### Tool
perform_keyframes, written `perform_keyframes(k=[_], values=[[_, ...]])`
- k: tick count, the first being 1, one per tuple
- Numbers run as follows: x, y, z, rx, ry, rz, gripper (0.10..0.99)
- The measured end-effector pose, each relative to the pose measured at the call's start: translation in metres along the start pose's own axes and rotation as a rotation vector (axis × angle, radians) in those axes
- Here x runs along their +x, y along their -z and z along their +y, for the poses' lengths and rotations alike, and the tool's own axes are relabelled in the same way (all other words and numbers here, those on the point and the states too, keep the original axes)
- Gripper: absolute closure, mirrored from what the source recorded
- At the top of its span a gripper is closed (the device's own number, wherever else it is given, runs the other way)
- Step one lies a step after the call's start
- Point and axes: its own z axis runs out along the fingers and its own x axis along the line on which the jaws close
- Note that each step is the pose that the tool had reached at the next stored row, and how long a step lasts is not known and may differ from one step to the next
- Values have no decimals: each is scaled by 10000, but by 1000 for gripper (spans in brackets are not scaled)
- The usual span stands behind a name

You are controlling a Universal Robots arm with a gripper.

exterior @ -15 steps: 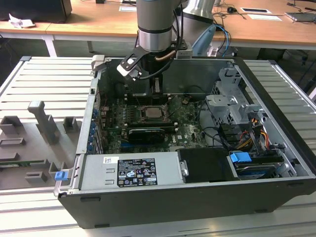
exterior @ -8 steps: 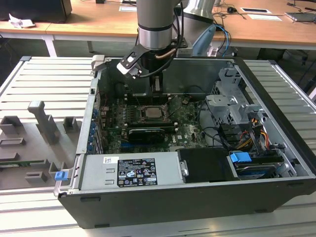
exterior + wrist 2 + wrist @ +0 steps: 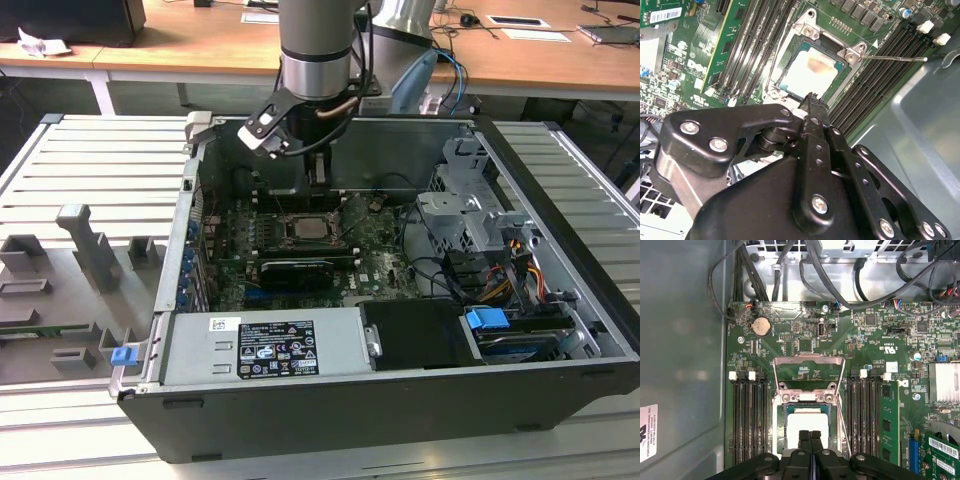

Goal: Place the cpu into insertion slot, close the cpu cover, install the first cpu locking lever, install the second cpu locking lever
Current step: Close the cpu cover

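Note:
The cpu [image 3: 804,424] lies flat in the insertion slot [image 3: 779,426], its pale metal face up; it also shows in the second wrist view, cpu [image 3: 810,72]. The cpu cover [image 3: 808,363], a silver frame with a cutout centre, stands swung open past the slot's far edge. My gripper [image 3: 811,439] is shut, its fingertips pressed together with nothing between them, just above the near edge of the cpu. In the exterior view the gripper [image 3: 318,176] hangs over the socket [image 3: 305,228] inside the open computer case. A thin locking lever [image 3: 890,58] sticks out sideways from the socket.
Black memory strips [image 3: 747,415] flank the socket on both sides. Cables [image 3: 790,265] run along the board's far edge. A drive cage [image 3: 470,215] and a power supply [image 3: 270,345] crowd the case; its metal wall [image 3: 680,350] stands close beside the board.

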Motion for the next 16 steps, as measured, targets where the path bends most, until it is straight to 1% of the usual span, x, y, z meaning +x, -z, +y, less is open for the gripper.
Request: perform_keyframes(k=[5, 7, 16], values=[[1, 9, 39, 0, 1, 1, 980], [1, 30, 42, -1, -6, 0, 980], [1, 40, 49, -1, -8, 6, 980]])
